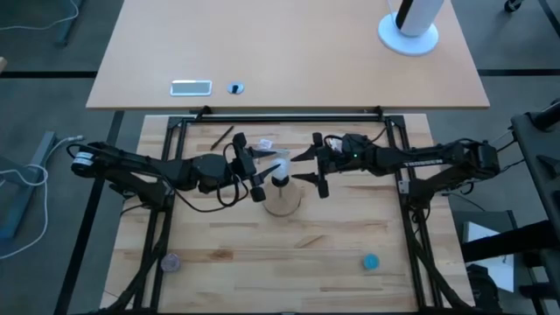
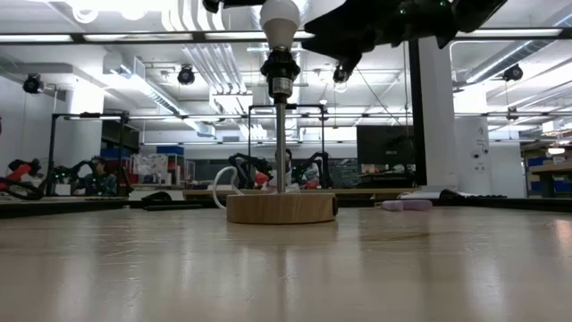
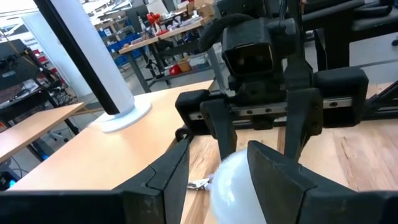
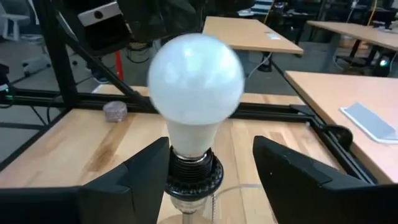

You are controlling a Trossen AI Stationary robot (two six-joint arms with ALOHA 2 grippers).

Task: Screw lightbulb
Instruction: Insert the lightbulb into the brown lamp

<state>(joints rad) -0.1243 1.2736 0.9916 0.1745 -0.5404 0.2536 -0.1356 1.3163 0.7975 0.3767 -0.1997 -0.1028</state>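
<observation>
Atop black socket [image 4: 189, 176], near worktop centre toward far edge: lightbulb [image 4: 195, 87] seated upright, frosted white globe up, screw base hidden in socket collar. Socket rides thin metal stem [image 2: 281, 143] over round wooden disc [image 2: 281, 207]. Bulb likely light, smooth, slippery, fragile; best held gently round globe's widest part, turned without squeezing. Left gripper [image 3: 214, 171] part open, fingers flanking globe, contact unclear. Right gripper [image 4: 208, 180] wide apart either side of socket, not touching.
</observation>
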